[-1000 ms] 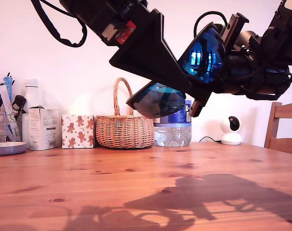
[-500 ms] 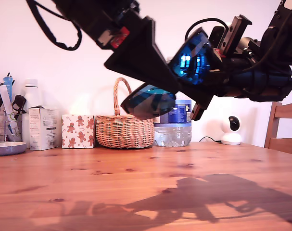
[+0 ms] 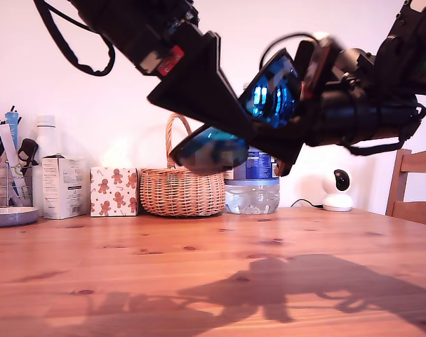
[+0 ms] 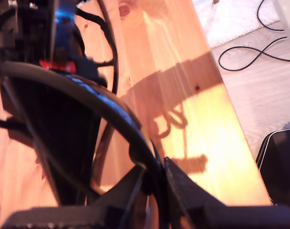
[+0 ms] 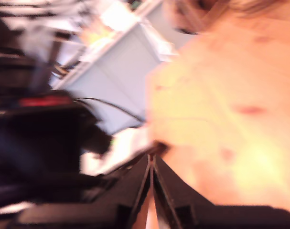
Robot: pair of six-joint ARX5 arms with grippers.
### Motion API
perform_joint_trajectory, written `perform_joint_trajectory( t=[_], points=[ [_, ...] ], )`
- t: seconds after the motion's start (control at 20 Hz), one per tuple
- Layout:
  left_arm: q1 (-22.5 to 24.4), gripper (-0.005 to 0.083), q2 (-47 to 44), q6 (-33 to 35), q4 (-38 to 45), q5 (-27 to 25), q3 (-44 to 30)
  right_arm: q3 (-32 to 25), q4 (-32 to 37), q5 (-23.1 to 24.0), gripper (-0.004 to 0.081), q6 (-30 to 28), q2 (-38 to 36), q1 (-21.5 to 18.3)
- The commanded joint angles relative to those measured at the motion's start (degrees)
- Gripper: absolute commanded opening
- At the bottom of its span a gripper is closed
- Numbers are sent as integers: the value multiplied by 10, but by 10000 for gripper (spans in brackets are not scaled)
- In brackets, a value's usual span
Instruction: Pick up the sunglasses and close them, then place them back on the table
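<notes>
Sunglasses (image 3: pixel 269 98) held aloft between two black robot arms, well above the table (image 3: pixel 198 295), blue mirrored lens tilted toward the exterior view's left; nothing of the frame touching wood.

Seen in the first wrist view: my first gripper (image 4: pixel 154 179) pinched narrow on the thin black rim, w/ the curved frame (image 4: pixel 111 114) sweeping away from the jaws.

Seen in the second wrist view: my second gripper (image 5: pixel 151 164) w/ jaws drawn almost together around something thin & dark, prob. a temple arm. Too blurred to tell whether clamped or only nearly so.

Step in hand, by judgement: folding a temple inward mid-air, approx. halfway through the task; set-down not yet begun.

To do it well:
- Hold the rim grip firm & steady as the anchor; no twisting of the lens.
- Swing the temple in an arc about its hinge, not straight across, to avoid prying the joint.
- Go slow near the end of the fold. Thin arms likely to flex or slip from narrow pads.
- Check both temples folded before lowering.
- Lower over bare wood near the middle of the table, apart from the wicker basket (image 3: pixel 181 189) & water bottle (image 3: pixel 253 186) at the back.
</notes>
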Motion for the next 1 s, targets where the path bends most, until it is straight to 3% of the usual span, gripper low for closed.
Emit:
perform_joint_trajectory(
  t=[0.0,0.15,0.55,0.95],
  points=[
    [-9,-20,2,0,0,2,-6,5,4,38,-10,-1,0,5],
    [-12,-20,2,-5,-7,2,-6,12,5,103,-10,0,0,5],
    [-12,-18,2,-21,-49,2,-6,35,5,339,-10,53,0,-23],
    [-11,-18,3,-84,-81,-10,-6,53,0,384,-10,103,-12,-74]
  ],
)
